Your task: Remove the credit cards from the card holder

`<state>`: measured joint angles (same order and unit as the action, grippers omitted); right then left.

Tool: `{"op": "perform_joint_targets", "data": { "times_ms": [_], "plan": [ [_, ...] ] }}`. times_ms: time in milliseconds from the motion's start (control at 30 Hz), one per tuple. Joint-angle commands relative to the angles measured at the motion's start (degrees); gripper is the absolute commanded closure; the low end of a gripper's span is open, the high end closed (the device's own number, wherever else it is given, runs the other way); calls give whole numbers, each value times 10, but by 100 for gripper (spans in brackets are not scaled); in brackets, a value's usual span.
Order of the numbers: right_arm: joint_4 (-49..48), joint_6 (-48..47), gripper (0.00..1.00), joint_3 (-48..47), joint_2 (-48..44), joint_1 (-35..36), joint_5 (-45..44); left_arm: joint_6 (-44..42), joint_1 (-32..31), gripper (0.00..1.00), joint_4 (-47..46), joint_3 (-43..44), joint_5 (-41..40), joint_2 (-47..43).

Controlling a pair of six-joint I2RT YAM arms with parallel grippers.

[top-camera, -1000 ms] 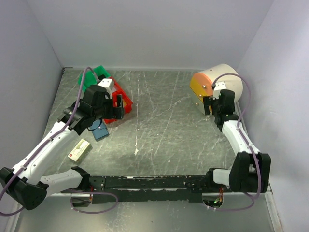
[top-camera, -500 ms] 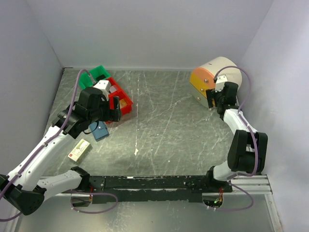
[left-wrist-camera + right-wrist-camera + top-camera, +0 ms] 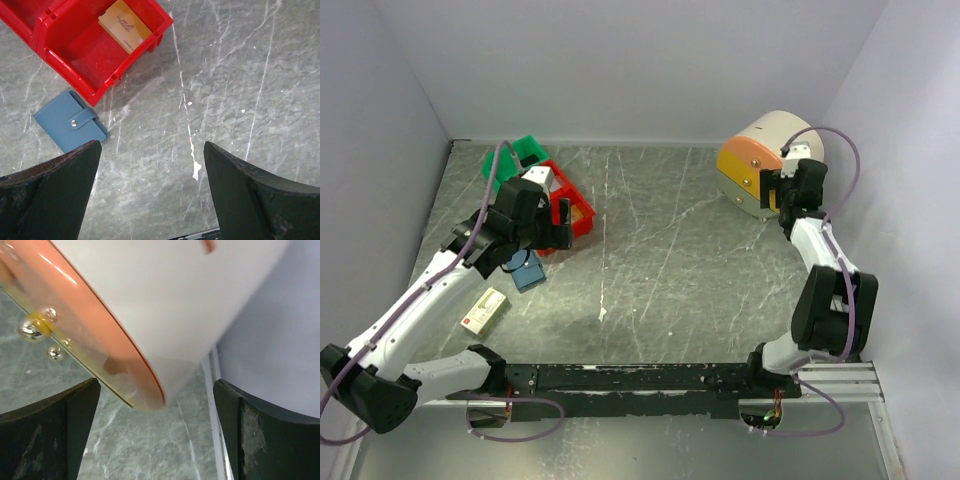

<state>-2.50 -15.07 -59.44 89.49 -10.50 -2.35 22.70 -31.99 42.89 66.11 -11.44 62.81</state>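
Red bin (image 3: 90, 50): open plastic tray at far left of the table, second compartment adjoining it behind.
Tan block (image 3: 123, 25): flat, rectangular, dark script on top; lies inside the red bin, against its far wall.
Green bin (image 3: 525, 152): plastic, just behind the red bin, in the far left corner.
Small box (image 3: 484, 310): cream and red, lying flat, near left.
Drum (image 3: 785, 140): white cylinder on its side, far right; orange-rimmed end with small metal studs.
Table (image 3: 670, 260): grey marbled, white scuffs.
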Motion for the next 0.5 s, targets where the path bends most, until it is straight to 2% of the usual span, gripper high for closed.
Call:
{"op": "perform_joint_targets", "data": {
  "times_ms": [0,133,233,300,367,467],
  "plan": [
    [-15,49,0,31,-105,-5,-9,19,-2,5,-3,-4,-5,29],
    [27,77,0,57,-173,-4,7,16,-2,5,-16,-6,19,69],
    [61,132,0,55,-221,-4,14,14,1,5,-28,-2,15,98],
    [66,210,2,53,-261,-4,32,12,12,5,-29,7,28,116],
    [50,333,5,66,-312,-3,55,8,33,5,-31,14,34,131],
    [7,445,10,109,-374,4,130,4,76,5,-45,9,62,150]
  ]
}}
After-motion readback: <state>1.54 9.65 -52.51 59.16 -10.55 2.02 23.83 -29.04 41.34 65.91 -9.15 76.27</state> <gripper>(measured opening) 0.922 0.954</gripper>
